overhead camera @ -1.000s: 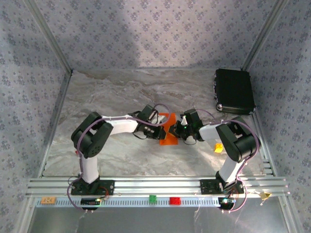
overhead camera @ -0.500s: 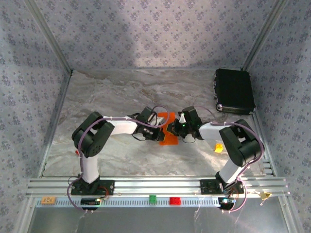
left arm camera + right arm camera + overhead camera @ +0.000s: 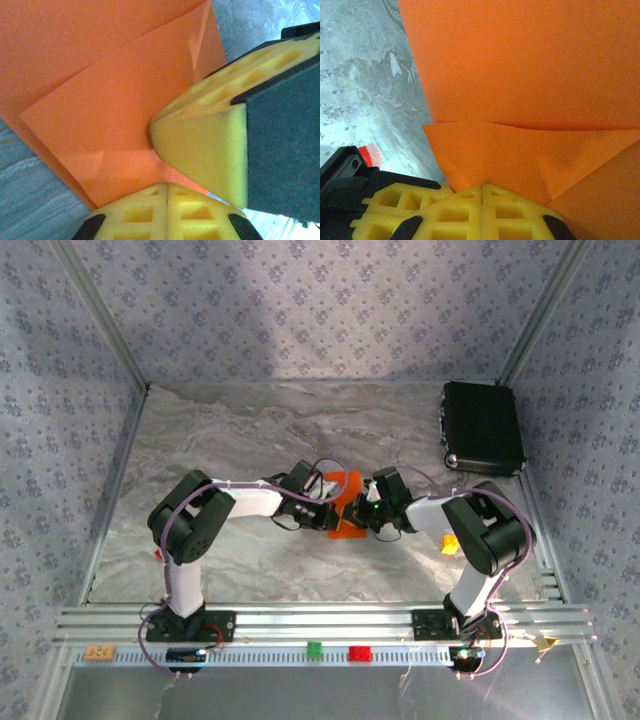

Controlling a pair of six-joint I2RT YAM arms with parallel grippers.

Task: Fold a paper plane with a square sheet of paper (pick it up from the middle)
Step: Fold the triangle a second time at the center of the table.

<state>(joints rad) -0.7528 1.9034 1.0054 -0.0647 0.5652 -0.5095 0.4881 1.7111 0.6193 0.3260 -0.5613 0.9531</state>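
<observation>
Thin bright orange square sheet of paper [image 3: 347,525], part-folded at the middle of the marbled surface [image 3: 250,430], sits pinched by clenched yellow left fingers [image 3: 140,215] and right fingers [image 3: 450,210], so opposing pulls could tear it or skew the crease.

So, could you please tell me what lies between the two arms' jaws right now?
Between the left jaws and the right jaws lies the square sheet of paper, orange and partly folded; the top view shows it.

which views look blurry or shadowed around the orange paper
Top external: even light, orange paper small but clear, dim band on the back wall. Left wrist: close yellow pad soft-edged, paper folds sharp. Right wrist: paper evenly lit, no glare.
</observation>
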